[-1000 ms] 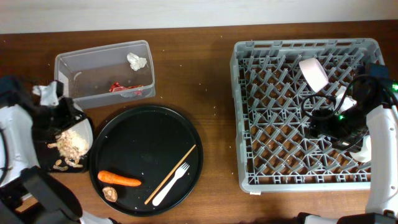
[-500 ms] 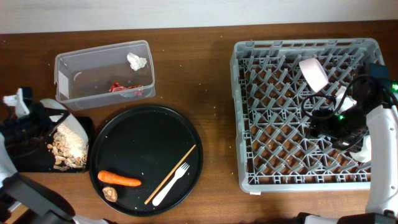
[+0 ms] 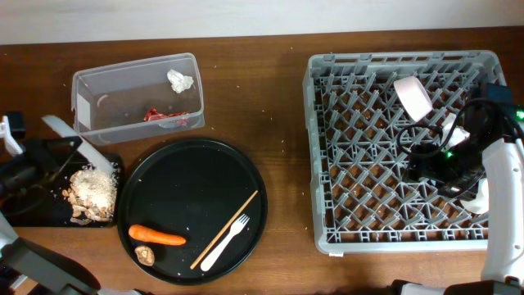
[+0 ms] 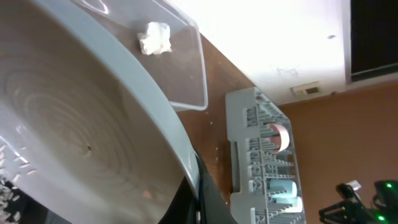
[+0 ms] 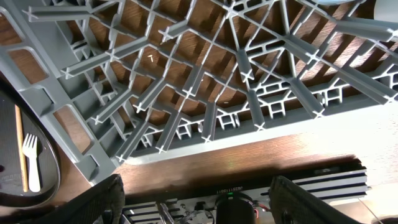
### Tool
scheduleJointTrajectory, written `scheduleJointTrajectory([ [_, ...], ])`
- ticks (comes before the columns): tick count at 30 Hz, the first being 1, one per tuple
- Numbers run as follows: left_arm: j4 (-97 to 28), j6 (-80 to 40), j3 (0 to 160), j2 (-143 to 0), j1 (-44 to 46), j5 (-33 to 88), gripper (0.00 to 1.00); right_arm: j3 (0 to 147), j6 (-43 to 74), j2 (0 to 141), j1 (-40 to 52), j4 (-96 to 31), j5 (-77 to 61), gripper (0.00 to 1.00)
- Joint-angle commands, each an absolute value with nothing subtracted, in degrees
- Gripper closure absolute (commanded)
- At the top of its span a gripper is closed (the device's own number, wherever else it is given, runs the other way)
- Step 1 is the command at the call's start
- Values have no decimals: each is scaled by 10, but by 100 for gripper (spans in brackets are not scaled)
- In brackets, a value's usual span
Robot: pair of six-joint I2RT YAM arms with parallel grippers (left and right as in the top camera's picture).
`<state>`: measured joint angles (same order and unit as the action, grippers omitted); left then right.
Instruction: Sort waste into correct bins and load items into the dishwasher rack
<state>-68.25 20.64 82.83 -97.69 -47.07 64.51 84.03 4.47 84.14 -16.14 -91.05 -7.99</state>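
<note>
The overhead camera looks straight down at the whole table (image 3: 278, 98). The left wrist camera, right by the white plate (image 4: 81, 124), faces the clear tub (image 4: 186, 74) and the grey rack (image 4: 252, 162). The right wrist camera looks down close on that same rack.

The right arm (image 3: 498, 176) wears smooth white shells over black joints. Thin black cables (image 3: 422, 147) loop loosely off its wrist, and a small green light (image 3: 447, 154) glows there. Seen from its own camera, its two black fingers (image 5: 104, 200) look matte and rounded, with a ribbed black housing (image 5: 336, 177) behind them. The left arm (image 3: 29, 176) is mostly black, topped by a white clip-like piece (image 3: 11, 131), possibly a mount; it is too small to tell.
</note>
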Motion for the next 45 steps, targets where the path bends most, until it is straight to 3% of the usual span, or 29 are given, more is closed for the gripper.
scheduleJointTrajectory([
  [1,-678,207,837,-962,-476,648,100,836,43,830,-162,-910,-73,22],
  [3,-676,225,837,-962,-476,696,100,836,43,830,-161,-910,-73,22],
  [6,-679,188,837,-962,-479,639,100,836,43,830,-161,-910,-73,22],
  [16,-690,215,837,-962,-479,672,100,836,43,830,-161,-910,-73,22],
  [18,-691,136,837,-962,-479,577,100,836,43,830,-161,-910,-73,22],
  [19,-700,5,837,-962,-477,389,100,836,43,830,-161,-910,-73,22],
  [20,-704,-25,837,-962,-477,330,100,836,43,830,-161,-910,-73,22],
  [22,-698,59,837,-962,-477,414,100,836,43,830,-161,-910,-73,22],
  [25,-699,209,837,-962,-478,690,100,836,43,830,-161,-911,-73,22],
  [26,-698,209,837,-962,-478,702,100,836,43,830,-161,-911,-73,22],
  [32,-714,224,837,-962,-478,696,100,836,43,830,-161,-908,-73,22],
  [37,-814,295,837,-961,-450,665,100,836,43,830,-161,-908,-73,22],
  [42,-866,333,837,-957,-359,630,99,836,43,830,-161,-908,-73,21],
  [45,-856,333,837,-957,-255,598,100,836,43,830,-161,-908,-73,21],
])
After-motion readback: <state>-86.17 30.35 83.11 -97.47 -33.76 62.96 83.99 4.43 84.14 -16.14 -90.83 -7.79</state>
